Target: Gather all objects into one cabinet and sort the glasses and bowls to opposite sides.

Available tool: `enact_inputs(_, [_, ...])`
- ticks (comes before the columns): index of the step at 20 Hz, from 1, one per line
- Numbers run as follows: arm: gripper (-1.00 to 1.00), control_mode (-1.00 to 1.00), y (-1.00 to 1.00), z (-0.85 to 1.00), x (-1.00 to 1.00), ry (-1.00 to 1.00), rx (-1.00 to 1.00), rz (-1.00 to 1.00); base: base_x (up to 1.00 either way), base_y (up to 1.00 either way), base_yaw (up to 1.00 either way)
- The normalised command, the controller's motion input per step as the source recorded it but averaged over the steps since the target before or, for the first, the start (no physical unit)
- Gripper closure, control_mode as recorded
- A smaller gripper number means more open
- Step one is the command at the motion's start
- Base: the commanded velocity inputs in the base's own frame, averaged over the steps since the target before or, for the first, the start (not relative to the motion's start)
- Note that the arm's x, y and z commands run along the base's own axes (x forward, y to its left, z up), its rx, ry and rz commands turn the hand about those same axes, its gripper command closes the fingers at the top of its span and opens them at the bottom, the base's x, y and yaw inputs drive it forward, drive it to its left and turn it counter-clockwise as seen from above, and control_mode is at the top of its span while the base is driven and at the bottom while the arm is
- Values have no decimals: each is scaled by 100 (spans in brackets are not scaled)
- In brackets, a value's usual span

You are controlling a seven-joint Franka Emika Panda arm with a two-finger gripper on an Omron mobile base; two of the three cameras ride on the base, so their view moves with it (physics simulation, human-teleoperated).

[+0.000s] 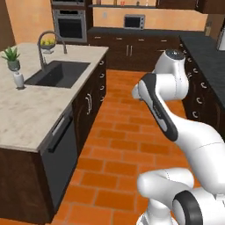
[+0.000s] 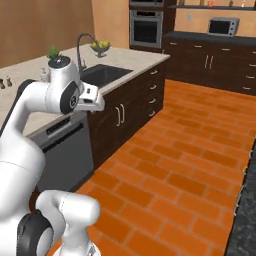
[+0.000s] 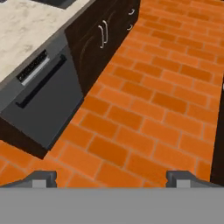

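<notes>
The glasses and the bowls are out of view. My gripper (image 3: 111, 178) is open with nothing between its jaws. It hangs over the orange brick floor (image 3: 148, 109) of the aisle and looks down at it. Its two dark fingertips (image 3: 43, 177) stand wide apart. The arm is folded, with the hand (image 2: 92, 99) held beside the kitchen island, near the dishwasher (image 2: 65, 150).
The island counter (image 1: 30, 110) on the left carries a sink (image 1: 59, 74), a faucet (image 1: 44, 41), a potted plant (image 1: 12, 57) and a fruit bowl (image 2: 101, 47). Dark lower cabinets (image 3: 103, 39) face the aisle. A dark counter (image 1: 208, 57) runs along the right. An oven (image 1: 69, 25) and a microwave (image 1: 134, 21) stand at the back.
</notes>
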Motion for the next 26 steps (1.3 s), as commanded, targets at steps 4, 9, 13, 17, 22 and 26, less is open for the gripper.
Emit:
enact_inputs(4, [-100, 100, 0, 0, 0, 0, 0, 0, 100, -1, -25])
enact_inputs(9, [-100, 100, 0, 0, 0, 0, 0, 0, 100, 0, -24])
enact_inputs(13, [-100, 100, 0, 0, 0, 0, 0, 0, 100, 1, -22])
enact_inputs(17, [-100, 100, 0, 0, 0, 0, 0, 0, 100, 15, -20])
enact_inputs(22, [-100, 100, 0, 0, 0, 0, 0, 0, 100, 26, -21])
enact_inputs(26, [-100, 100, 0, 0, 0, 0, 0, 0, 100, 42, -23])
